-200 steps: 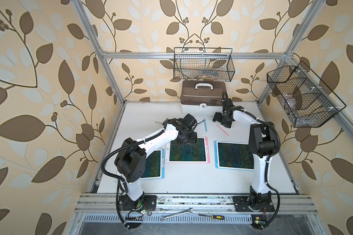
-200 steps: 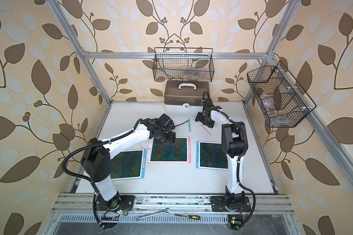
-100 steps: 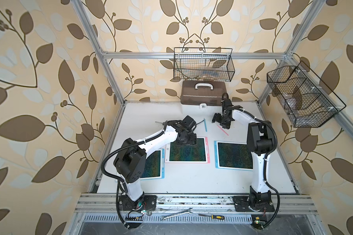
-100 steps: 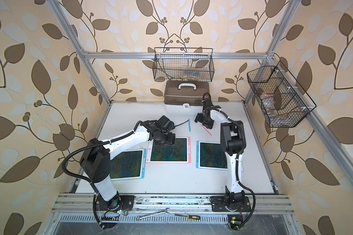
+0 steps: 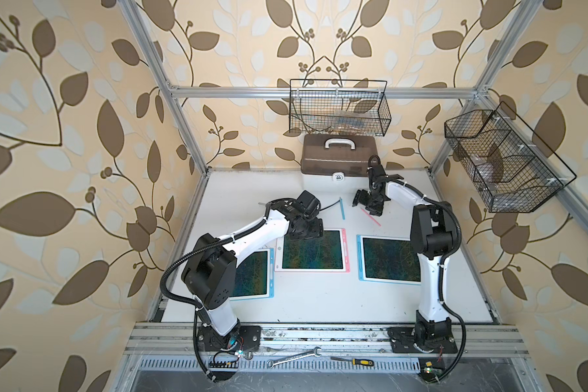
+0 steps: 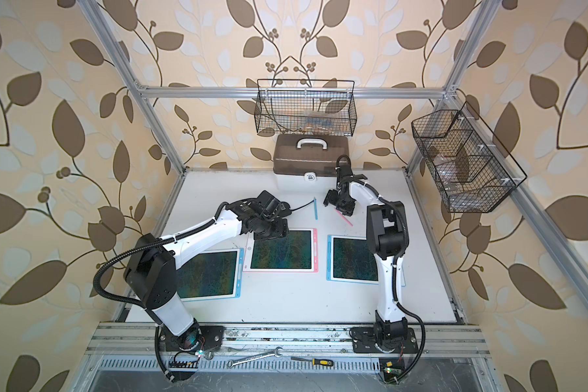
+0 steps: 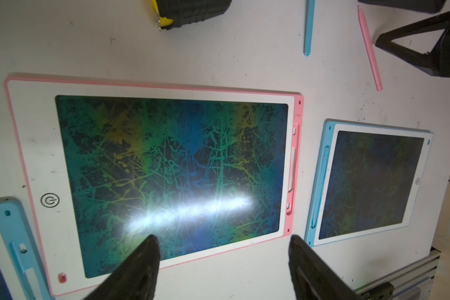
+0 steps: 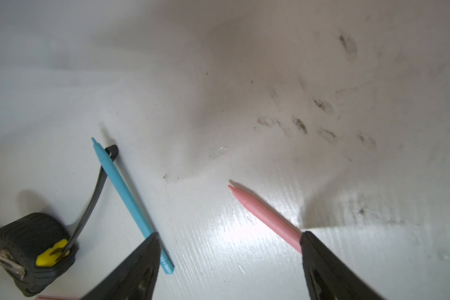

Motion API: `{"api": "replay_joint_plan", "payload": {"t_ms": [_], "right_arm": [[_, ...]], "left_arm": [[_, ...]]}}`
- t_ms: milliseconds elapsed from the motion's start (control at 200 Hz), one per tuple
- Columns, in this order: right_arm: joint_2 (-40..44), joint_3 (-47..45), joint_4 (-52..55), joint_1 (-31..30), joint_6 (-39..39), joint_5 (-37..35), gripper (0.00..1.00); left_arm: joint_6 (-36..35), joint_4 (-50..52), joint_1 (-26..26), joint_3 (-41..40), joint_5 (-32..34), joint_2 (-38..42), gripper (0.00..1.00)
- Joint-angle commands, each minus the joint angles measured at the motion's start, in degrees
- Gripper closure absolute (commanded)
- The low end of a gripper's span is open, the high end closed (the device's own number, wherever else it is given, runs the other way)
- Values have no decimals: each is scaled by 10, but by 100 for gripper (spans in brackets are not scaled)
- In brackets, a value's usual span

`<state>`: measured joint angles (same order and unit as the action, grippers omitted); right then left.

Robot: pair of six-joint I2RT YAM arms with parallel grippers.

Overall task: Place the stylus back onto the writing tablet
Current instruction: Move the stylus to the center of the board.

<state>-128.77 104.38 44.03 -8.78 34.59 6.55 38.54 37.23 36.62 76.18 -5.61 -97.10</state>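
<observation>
A pink stylus (image 5: 370,217) (image 8: 265,213) and a blue stylus (image 5: 342,208) (image 8: 125,192) lie loose on the white table, behind the tablets. My right gripper (image 5: 365,203) (image 8: 230,235) hovers open over the gap between them. One fingertip overlaps the blue stylus's end, and the other hides the pink one's rear part. My left gripper (image 5: 306,230) (image 7: 222,239) is open and empty at the far edge of the pink-framed writing tablet (image 5: 311,251) (image 7: 166,168). A blue-framed tablet (image 5: 389,259) (image 7: 369,181) lies to its right and another one (image 5: 253,275) to its left.
A black and yellow tape measure (image 8: 34,241) sits beside the blue stylus, its tongue reaching to the stylus tip. A brown case (image 5: 338,154) stands at the back wall under a wire basket (image 5: 338,107). Another wire basket (image 5: 499,163) hangs on the right wall.
The right arm has shifted slightly, bringing its gripper a little closer over the styluses. The left arm has barely moved.
</observation>
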Motion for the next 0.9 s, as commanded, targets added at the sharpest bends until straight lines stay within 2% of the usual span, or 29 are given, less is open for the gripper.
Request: {"api": "replay_joint_plan", "payload": {"t_ms": [0,455,695,895], "right_arm": [[-12,2,20,-8,7,11,15],[45,-72,-20,-15,18,22,16],[100,-80,26,-21,-64,-17,20],[124,-78,82,-11,-163,-73,22]], "left_arm": [[-3,-14,-10,-11,-6,35,22],[-1,-21,-16,-23,-11,48,22],[6,-23,-16,-38,-14,57,22],[13,-22,-16,-48,-24,59,22]]}}
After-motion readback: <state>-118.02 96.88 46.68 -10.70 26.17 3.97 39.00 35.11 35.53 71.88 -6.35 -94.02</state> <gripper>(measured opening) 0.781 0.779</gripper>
